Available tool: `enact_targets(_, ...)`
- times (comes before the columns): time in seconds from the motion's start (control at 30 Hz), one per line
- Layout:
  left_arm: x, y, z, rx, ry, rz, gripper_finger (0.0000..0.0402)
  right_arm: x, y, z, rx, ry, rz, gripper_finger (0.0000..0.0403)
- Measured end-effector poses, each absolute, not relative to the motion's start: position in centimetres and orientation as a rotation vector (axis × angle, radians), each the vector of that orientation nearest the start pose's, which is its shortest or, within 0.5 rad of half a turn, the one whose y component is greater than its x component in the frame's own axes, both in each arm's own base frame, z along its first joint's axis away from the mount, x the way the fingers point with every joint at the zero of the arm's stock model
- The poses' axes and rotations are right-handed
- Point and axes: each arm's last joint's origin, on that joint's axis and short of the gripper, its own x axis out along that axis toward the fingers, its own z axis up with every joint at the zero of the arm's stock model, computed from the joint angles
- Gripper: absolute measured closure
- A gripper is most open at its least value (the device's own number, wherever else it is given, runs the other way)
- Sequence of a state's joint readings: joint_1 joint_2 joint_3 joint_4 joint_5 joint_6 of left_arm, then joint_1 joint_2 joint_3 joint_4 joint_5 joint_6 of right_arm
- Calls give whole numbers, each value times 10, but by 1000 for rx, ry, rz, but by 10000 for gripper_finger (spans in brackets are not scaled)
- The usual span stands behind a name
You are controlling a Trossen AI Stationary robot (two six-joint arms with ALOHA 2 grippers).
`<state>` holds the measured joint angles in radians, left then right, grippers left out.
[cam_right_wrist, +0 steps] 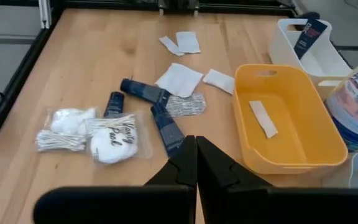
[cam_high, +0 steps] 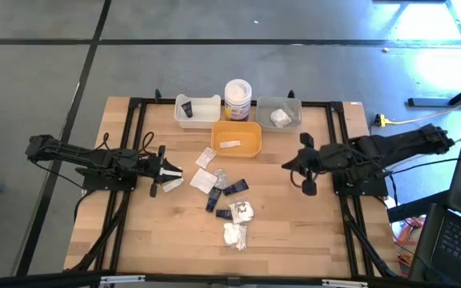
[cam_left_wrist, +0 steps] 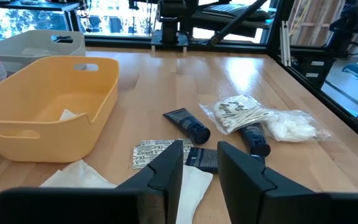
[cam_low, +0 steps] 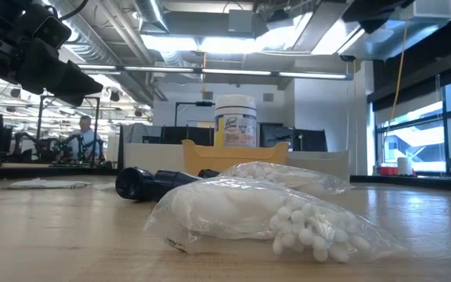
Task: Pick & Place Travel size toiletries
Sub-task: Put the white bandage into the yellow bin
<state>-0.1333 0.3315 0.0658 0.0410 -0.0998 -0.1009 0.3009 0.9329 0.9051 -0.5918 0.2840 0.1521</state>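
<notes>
The toiletries lie loose mid-table: black tubes (cam_high: pixel 235 187) (cam_right_wrist: pixel 166 127), white sachets (cam_high: pixel 202 181), a foil sachet (cam_right_wrist: pixel 185 104) and clear-wrapped cotton pieces (cam_high: pixel 241 211) (cam_low: pixel 265 211). My left gripper (cam_high: pixel 166 178) (cam_left_wrist: pixel 201 168) stands open at their left, pointing level toward them. A white sachet (cam_left_wrist: pixel 194 186) shows through the gap, flat on the table, with a second sachet (cam_left_wrist: pixel 73 177) beside it. My right gripper (cam_high: pixel 286 166) (cam_right_wrist: pixel 196 142) hangs shut and empty above the table, right of the yellow tray.
Along the far edge stand a white tray (cam_high: pixel 197 110) holding a black tube, a white jar (cam_high: pixel 237 98), a grey tray (cam_high: pixel 279 114) with a fluffy white piece, and a yellow tray (cam_high: pixel 250 148) holding a beige sachet (cam_right_wrist: pixel 263 118). Bare wood lies toward the near edge.
</notes>
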Motion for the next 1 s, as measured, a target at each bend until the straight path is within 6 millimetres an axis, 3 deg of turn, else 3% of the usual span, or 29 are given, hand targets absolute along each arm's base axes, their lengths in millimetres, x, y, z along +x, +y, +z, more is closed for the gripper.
enact_targets(0.23,116,-13,161,-74,225,-22,304,173,74,313,-35,553,-64,400)
enact_targets(0.57,116,-13,163,-76,212,-23,304,161,107,308,-38,569,44,399)
enact_targets(1.0,118,-13,172,-118,114,-26,304,140,124,303,-26,589,51,398)
